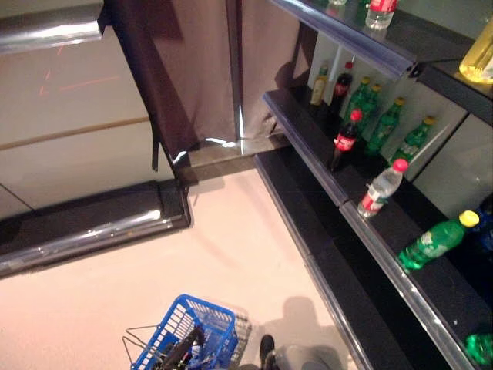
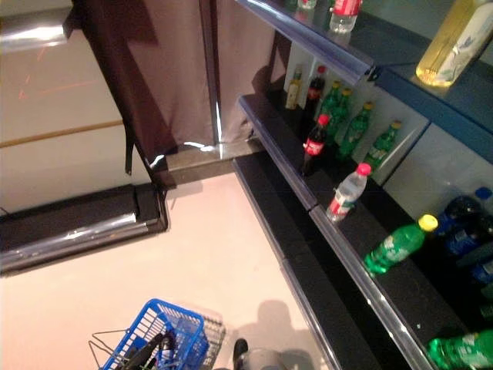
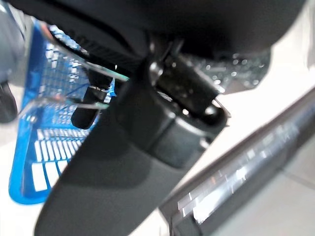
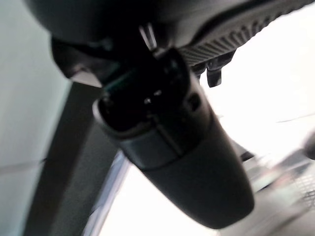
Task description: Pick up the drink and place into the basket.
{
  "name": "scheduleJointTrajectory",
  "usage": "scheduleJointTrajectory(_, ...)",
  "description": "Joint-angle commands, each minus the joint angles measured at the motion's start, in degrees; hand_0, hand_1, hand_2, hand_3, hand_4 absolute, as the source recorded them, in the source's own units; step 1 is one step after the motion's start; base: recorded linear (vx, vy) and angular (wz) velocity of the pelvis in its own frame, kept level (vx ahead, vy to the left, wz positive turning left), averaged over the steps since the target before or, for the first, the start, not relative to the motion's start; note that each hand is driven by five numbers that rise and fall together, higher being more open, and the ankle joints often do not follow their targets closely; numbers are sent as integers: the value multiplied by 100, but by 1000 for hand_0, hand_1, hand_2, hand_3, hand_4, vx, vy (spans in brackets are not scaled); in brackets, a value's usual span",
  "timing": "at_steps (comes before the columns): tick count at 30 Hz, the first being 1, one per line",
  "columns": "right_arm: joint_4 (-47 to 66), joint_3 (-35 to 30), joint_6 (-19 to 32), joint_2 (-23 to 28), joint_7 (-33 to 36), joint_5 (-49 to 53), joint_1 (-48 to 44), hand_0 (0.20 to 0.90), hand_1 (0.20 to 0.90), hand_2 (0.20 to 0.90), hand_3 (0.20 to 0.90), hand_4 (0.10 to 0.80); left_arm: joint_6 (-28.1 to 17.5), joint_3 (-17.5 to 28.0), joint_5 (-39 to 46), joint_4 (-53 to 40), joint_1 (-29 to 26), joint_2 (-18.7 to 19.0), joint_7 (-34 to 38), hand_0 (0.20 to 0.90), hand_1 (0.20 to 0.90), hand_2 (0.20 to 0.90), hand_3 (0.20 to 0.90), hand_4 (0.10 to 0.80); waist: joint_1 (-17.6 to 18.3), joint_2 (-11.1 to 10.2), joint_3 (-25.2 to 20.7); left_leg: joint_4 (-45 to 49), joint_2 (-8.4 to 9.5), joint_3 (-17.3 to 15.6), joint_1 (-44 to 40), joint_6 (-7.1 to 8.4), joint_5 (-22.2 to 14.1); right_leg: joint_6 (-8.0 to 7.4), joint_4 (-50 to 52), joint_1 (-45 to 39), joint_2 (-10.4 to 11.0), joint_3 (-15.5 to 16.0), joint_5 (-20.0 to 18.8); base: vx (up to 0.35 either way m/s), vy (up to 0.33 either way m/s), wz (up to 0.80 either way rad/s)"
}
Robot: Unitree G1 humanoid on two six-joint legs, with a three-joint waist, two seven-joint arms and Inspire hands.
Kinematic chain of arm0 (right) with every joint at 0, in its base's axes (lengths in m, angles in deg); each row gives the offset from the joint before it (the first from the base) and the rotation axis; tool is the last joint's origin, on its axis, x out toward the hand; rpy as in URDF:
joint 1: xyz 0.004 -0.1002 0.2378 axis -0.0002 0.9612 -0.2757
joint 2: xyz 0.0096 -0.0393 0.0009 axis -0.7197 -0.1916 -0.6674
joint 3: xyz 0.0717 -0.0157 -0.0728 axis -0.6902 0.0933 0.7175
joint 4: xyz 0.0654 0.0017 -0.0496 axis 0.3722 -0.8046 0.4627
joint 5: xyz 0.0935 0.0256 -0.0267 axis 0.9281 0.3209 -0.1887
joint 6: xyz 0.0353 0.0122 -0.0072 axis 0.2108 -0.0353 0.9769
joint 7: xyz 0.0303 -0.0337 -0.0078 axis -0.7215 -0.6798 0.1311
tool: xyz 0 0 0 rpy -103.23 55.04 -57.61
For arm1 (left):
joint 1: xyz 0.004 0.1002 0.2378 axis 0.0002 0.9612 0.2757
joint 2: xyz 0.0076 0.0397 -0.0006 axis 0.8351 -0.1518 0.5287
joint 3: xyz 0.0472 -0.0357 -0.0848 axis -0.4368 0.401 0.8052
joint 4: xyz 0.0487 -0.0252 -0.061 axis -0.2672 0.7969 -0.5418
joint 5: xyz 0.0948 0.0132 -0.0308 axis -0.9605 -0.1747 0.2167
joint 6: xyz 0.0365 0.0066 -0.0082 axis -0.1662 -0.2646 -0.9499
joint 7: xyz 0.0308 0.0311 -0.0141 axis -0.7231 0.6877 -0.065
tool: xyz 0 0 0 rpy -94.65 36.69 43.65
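Left eye view: you have a blue basket (image 1: 189, 331) hanging from your left hand above the pale floor (image 1: 223, 247) at the near edge, its wire handles folded out to the left. The left hand (image 1: 179, 353) sits at the basket with dark fingers at the handle; your left wrist view shows a wire handle crossing the fingers, curled round it. The drinks stand on the dark shelving (image 1: 385, 231) to the right. A cola bottle (image 1: 344, 139) stands upright, red cap up. A clear bottle (image 1: 380, 189) with a red cap leans, cap pointing far and right. A green bottle (image 1: 436, 240) stands upright, yellow cap up. Labels cannot be read. The right hand (image 4: 172, 147) shows only in its wrist view; you cannot tell how far it is open.
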State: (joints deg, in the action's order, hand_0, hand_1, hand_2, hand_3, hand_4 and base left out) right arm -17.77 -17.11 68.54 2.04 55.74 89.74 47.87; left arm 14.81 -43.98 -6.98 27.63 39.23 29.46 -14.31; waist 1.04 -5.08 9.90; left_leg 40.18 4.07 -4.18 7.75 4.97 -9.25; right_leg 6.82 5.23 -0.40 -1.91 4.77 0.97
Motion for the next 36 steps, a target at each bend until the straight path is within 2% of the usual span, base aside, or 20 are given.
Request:
scheduleJointTrajectory(1,47,104,175,415,-47,-91,5,900,900,900,900,800,-912,31,41,-1039,-344,120,-545,300,300,300,200,100,-54,-63,48,-1954,-395,24,113,-402,1023,-723,-136,-236,-32,-446,-56,373,286,-89)
scheduleJointTrajectory(2,-18,119,163,413,-71,-49,-47,900,900,900,900,800,-889,42,97,-1026,-311,151,-571,300,300,300,200,100,-121,-29,44,-2776,-574,307,54,-361,1141,-765,-120,-297,-73,-655,5,390,301,-94)
scheduleJointTrajectory(5,-98,120,100,393,-88,54,-75,900,900,900,900,800,-870,122,162,-979,-194,94,-644,300,300,300,200,100,-249,61,35,-3789,-812,918,101,-214,1517,-801,-80,-406,-182,-1118,115,350,277,-78)
scheduleJointTrajectory(6,-200,54,111,381,-180,4,-48,900,900,900,900,800,-991,212,100,-855,-83,-29,-678,300,300,300,200,100,-358,97,62,-3990,-874,1445,193,-157,1611,-845,11,-537,-165,-1545,268,437,503,-81)
scheduleJointTrajectory(8,-255,13,90,351,-172,-12,-68,900,900,900,900,800,-1004,273,54,-834,-105,-100,-599,300,300,300,200,100,-353,126,58,-3595,-819,1474,245,-174,1515,-954,108,-575,-4,-1656,385,288,429,-128)
scheduleJointTrajectory(10,-318,-95,47,286,-216,95,-36,900,900,900,900,800,-860,275,-107,-811,-241,-58,-449,300,300,300,200,100,-206,210,26,-3398,-842,1142,62,-183,1313,-1174,329,-481,362,-1413,472,245,420,-168)
scheduleJointTrajectory(12,-297,-202,103,230,-246,91,54,900,900,900,900,800,-782,233,-130,-806,-334,39,-400,300,300,300,200,100,-107,237,15,-3294,-811,971,-2,-206,1188,-1254,438,-425,528,-1330,474,210,397,-92)
scheduleJointTrajectory(13,-265,-253,168,143,-283,183,165,900,900,900,900,800,-801,168,-229,-803,-421,127,-334,300,300,300,200,100,-17,265,-5,-3289,-700,814,-121,-276,1058,-1359,561,-331,731,-1215,422,224,465,-31)
scheduleJointTrajectory(15,-217,-250,197,101,-320,123,206,900,900,900,900,800,-838,152,-206,-830,-442,173,-273,300,300,300,200,100,2,285,-14,-3370,-646,700,-218,-308,1031,-1389,599,-240,788,-1048,341,114,273,-6)
scheduleJointTrajectory(16,-103,-178,235,67,-365,-108,217,900,900,900,900,800,-900,173,-64,-876,-428,245,-215,300,300,300,200,100,-23,314,-21,-3437,-630,456,-349,-320,1003,-1439,693,-86,904,-588,219,9,291,-56)
scheduleJointTrajectory(17,222,95,258,45,-357,-486,148,900,900,900,900,800,-910,455,-91,-979,-310,381,-288,300,300,300,200,100,-148,435,-11,-3700,-765,-99,-698,-322,955,-1484,953,188,1031,313,188,-11,332,-102)
scheduleJointTrajectory(20,466,272,107,66,-311,-436,12,900,900,900,900,800,-952,522,-143,-997,-214,479,-367,300,300,300,200,100,-271,466,-14,-3895,-806,-602,-885,-320,917,-1410,984,233,878,913,292,-46,134,-199)
scheduleJointTrajectory(24,521,408,32,130,-447,-598,-86,900,900,900,900,800,-944,568,-67,-957,-143,474,-247,300,300,300,200,100,-400,374,-35,-3917,-665,-874,-951,-307,875,-1311,511,78,805,1379,193,-12,27,-50)
scheduleJointTrajectory(25,538,479,6,171,-534,-747,-94,900,900,900,900,800,-892,659,-229,-928,-111,413,-189,300,300,300,200,100,-446,346,-74,-3905,-647,-922,-940,-298,901,-1269,320,-15,816,1326,120,42,-77,-57)
scheduleJointTrajectory(26,485,513,37,184,-536,-745,-83,900,900,900,900,800,-886,618,-226,-822,-138,399,-229,300,300,300,200,100,-377,319,-92,-3822,-621,-911,-888,-278,887,-1175,137,-69,616,1089,156,58,-98,-85)
scheduleJointTrajectory(29,444,561,-7,222,-586,-954,-71,900,900,900,900,800,-833,726,-161,-774,-139,233,-269,300,300,300,200,100,-427,225,-144,-3526,-654,-1007,-710,-169,892,-1117,-239,-228,676,1227,2,18,-55,-36)
scheduleJointTrajectory(31,437,573,-7,265,-653,-1015,-56,900,900,900,900,800,-841,701,-210,-721,-135,153,-303,300,300,300,200,100,-380,87,-66,-2660,-691,-1075,-478,-177,666,-1011,-407,-326,678,1070,-69,41,-89,-25)
scheduleJointTrajectory(33,542,639,-84,327,-662,-1140,-66,900,900,900,900,800,-766,670,-201,-774,-85,109,-270,300,300,300,200,100,-483,45,51,-1844,-721,-837,-3,-95,859,-909,-325,-362,651,1077,-36,44,-62,-12)
scheduleJointTrajectory(35,605,789,2,423,-634,-1210,-139,900,900,900,900,800,-745,671,-184,-714,6,59,-392,300,300,300,200,100,-640,76,201,-1920,-656,-212,299,-87,1140,-889,-228,-371,553,830,20,85,69,-15)
scheduleJointTrajectory(36,611,795,8,433,-646,-1200,-153,900,900,900,900,800,-752,666,-184,-697,21,54,-401,300,300,300,200,100,-649,76,215,-1955,-668,-170,294,-94,1149,-888,-220,-380,549,810,33,115,99,-34)
